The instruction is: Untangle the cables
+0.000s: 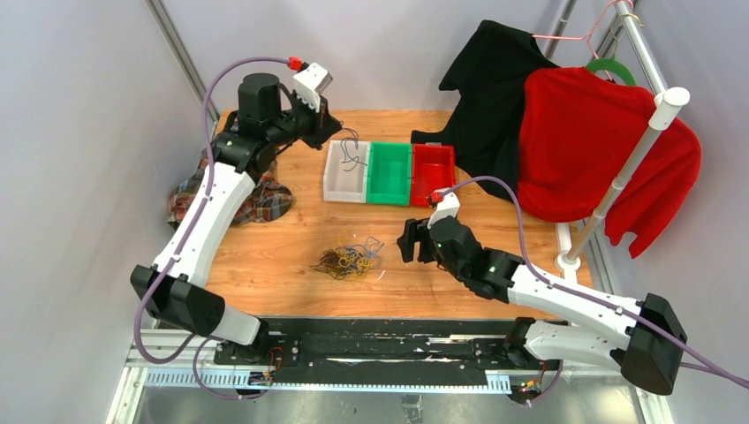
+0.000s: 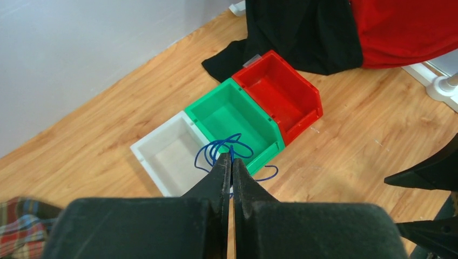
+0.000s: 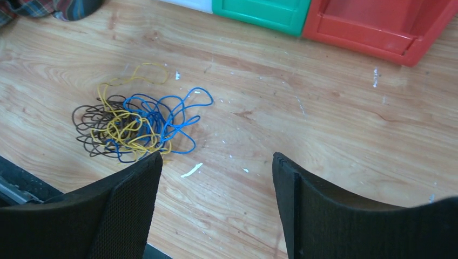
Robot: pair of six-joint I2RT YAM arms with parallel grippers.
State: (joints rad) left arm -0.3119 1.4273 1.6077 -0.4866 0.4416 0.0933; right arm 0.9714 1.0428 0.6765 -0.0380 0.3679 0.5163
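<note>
Wooden worktop (image 1: 283, 252) holds the tangle of cables (image 1: 348, 258) near its front edge, your right fingers (image 3: 121, 213) spread wide beside it ready to grab, while your left fingers (image 2: 220, 181) pinch one blue cable (image 2: 213, 148) above the back-edge bins (image 1: 389, 173), likely for sorting.

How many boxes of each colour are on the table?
White box: 1
Green box: 1
Red box: 1
Total: 3
</note>
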